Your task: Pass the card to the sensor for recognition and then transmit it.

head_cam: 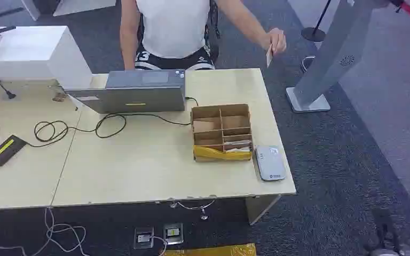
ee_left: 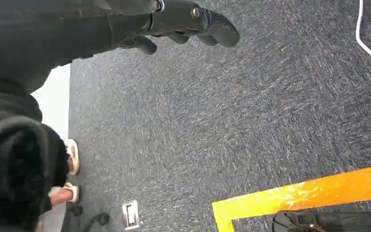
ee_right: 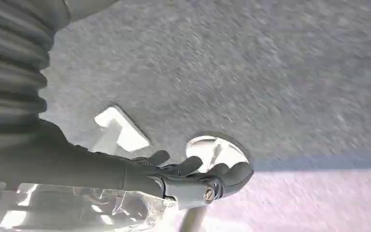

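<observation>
One thin pale card (head_cam: 269, 55) held edge-on in a person's hand (head_cam: 276, 40) past the table (head_cam: 139, 165) at one o'clock, one grey sensor (head_cam: 269, 162) by one divided box (head_cam: 222, 132), left hand (ee_left: 183, 24) and right hand (ee_right: 193, 176) both slack, nothing grasped.

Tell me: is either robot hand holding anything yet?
No. The left hand and right hand both hang over carpet, holding nothing. The card is in the person's hand, pinched at its upper edge beyond the table.

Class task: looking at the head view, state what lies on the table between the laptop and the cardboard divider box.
A black cable crosses bare tabletop between the laptop and the cardboard divider box, in the head view.
</observation>
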{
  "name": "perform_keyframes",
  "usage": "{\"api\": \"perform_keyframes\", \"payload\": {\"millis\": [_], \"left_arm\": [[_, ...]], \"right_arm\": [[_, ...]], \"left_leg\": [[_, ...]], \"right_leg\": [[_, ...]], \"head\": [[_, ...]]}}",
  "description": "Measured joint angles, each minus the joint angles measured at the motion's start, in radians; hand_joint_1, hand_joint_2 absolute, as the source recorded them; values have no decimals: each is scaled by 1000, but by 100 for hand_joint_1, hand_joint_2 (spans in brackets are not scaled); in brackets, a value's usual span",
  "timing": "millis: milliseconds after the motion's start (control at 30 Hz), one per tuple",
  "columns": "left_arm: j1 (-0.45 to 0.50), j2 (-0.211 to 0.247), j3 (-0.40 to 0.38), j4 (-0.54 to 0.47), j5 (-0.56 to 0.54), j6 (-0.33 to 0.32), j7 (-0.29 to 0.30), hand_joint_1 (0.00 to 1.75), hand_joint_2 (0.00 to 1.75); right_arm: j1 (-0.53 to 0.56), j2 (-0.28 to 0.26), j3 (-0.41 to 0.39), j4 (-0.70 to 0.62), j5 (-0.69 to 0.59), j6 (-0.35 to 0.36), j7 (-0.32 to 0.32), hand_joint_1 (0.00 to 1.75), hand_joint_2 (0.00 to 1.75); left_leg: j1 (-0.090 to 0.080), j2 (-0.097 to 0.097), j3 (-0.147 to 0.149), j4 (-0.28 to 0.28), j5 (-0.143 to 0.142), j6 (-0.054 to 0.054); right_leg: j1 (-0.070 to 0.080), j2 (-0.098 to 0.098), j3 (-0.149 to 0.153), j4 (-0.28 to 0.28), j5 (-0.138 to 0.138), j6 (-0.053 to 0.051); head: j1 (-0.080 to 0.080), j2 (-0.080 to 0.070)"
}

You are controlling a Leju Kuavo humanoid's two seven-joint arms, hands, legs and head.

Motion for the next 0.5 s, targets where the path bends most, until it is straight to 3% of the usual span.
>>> {"api": "perform_keyframes", "payload": {"millis": [100,300,500], "left_arm": [[0,-2,-2,0,1,5,-3,0,0],[-4,-2,-2,0,-7,7,-13,0,0],[-4,-3,-2,0,-10,7,-15,0,0]], "right_arm": [[-49,-28,34,17,0,-18,16,0,175],[-234,-121,175,26,2,0,89,0,175],[-277,-148,254,33,2,-5,94,0,175]], "left_leg": [[-1,0,-1,0,0,0],[-2,0,0,0,1,1],[-2,-3,-2,0,1,1]], "right_leg": [[-1,0,-2,1,0,0],[-2,0,-2,2,0,0],[-2,-4,-1,2,0,0]], "head": [[-2,0],[0,0],[0,0]]}}
